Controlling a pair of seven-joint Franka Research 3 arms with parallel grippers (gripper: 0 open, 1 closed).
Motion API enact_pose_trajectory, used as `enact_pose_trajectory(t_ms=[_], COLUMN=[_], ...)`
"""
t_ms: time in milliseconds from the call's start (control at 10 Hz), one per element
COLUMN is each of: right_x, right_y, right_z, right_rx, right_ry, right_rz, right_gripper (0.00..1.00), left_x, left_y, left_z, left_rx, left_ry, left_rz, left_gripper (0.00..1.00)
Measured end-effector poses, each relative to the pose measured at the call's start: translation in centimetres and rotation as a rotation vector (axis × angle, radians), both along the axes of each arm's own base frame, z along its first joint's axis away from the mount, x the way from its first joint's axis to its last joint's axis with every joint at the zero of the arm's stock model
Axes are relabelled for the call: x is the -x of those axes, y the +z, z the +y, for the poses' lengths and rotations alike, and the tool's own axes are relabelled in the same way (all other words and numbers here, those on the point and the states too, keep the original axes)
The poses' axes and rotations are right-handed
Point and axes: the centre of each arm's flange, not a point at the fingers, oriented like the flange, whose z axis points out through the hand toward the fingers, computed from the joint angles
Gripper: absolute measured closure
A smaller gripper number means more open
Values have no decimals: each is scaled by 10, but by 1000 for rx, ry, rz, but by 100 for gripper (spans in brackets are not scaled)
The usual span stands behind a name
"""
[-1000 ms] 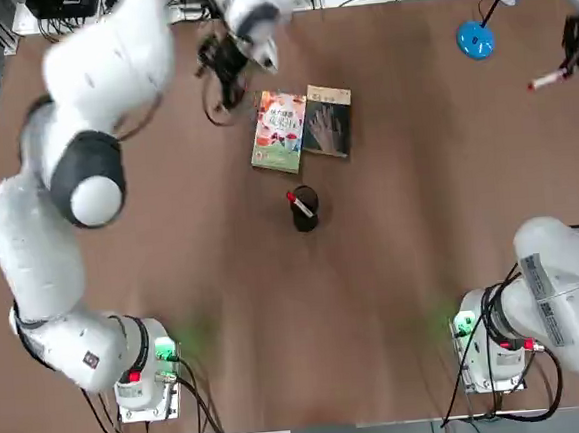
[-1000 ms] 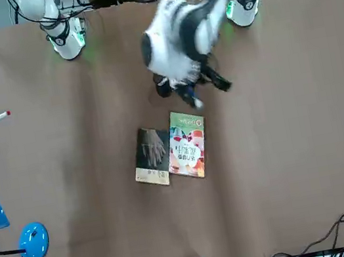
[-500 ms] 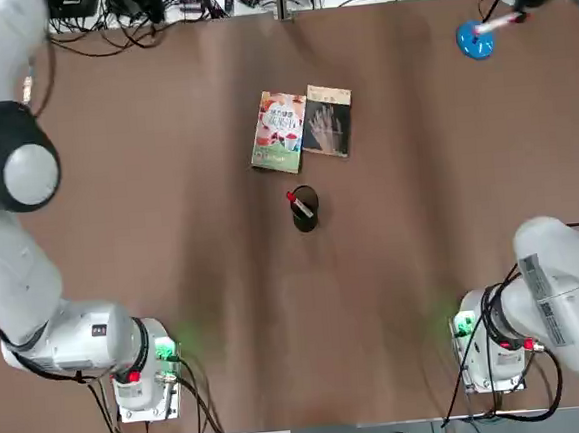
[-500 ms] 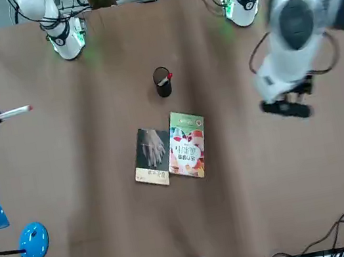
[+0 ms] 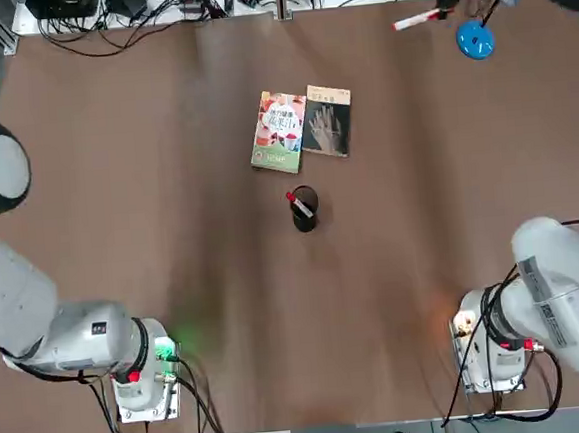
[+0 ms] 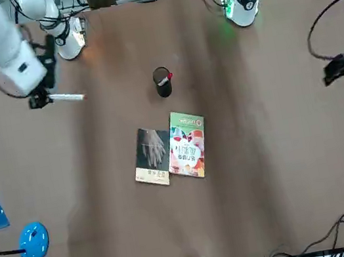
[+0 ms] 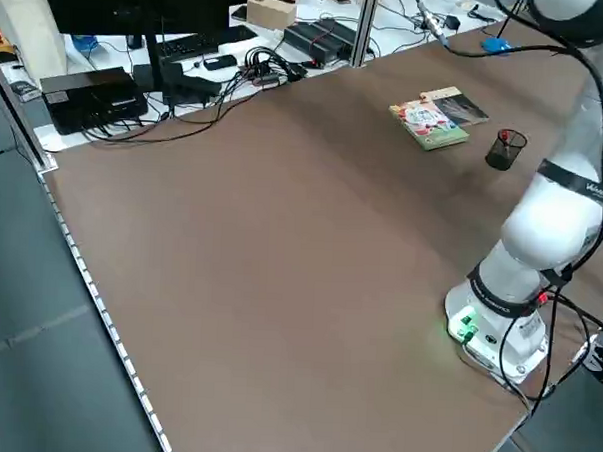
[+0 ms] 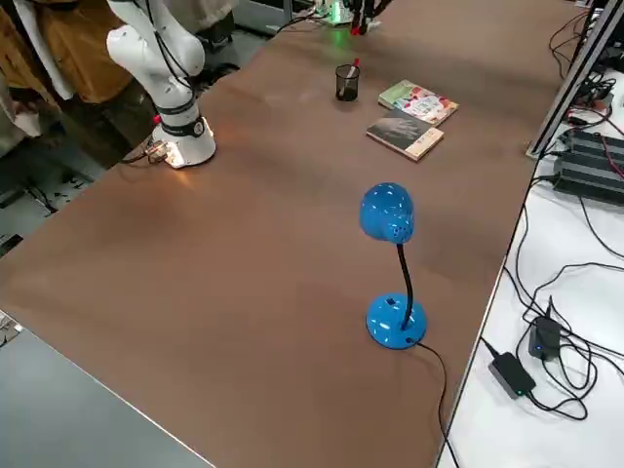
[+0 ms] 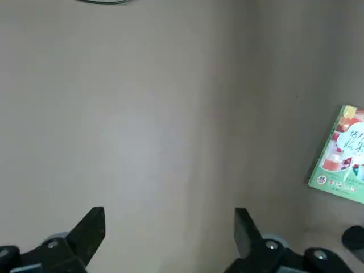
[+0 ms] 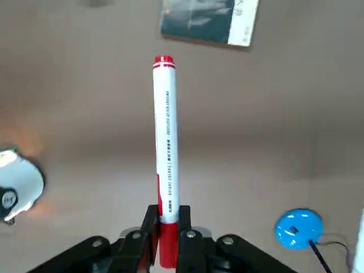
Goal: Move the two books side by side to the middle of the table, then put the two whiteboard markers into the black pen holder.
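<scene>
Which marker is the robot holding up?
The marker in the right gripper's grip; the other marker sits in the black holder.

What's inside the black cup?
One marker leans in the black cup, its red end sticking out over the rim. The part of it down inside, and the cup's bottom, are hidden by the cup's side.

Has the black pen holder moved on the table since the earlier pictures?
No. In the top view, the pen holder stands just where it stood, below the two books, which also lie unchanged.
</scene>
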Motion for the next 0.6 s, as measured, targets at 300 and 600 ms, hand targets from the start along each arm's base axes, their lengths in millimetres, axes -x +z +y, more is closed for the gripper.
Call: enact_pose_trajectory(t_ms=[300,600], right_x=[32,39], right_y=[-18,-24], right_z=[75,95], right_rx=[95,129], right_ry=[-61,-80], right_rz=[-102,-152], right_gripper=[82,82], left_x=[24,17], left_y=[-1,-17], left_z=[26,14], left_rx=[6,-8], left_ry=[-56,-80], left_rz=[19,8], left_gripper=[1,0])
